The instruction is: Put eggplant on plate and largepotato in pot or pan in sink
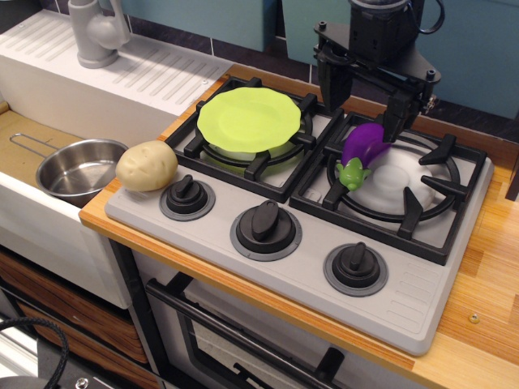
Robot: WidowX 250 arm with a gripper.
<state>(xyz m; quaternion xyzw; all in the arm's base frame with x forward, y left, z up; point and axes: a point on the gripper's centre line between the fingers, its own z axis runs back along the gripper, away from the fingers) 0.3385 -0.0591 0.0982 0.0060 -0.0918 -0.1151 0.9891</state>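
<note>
The purple eggplant [362, 147] lies on the right burner grate, its green stem cap pointing to the front left. My gripper [364, 104] hangs just above and behind its purple end, open, with one finger on each side and nothing held. The lime-green plate [249, 120] rests on the left burner. The beige largepotato [147, 165] sits on the stove's front left corner. The shiny steel pot [77, 168] stands empty in the sink [18, 136] at the left, next to the potato.
A grey faucet [94, 32] and the ribbed white drainboard [158, 74] stand behind the sink. Three black knobs [266, 223] line the stove's front. Raised black grates [422, 190] surround both burners. A wooden counter [495, 267] runs along the right.
</note>
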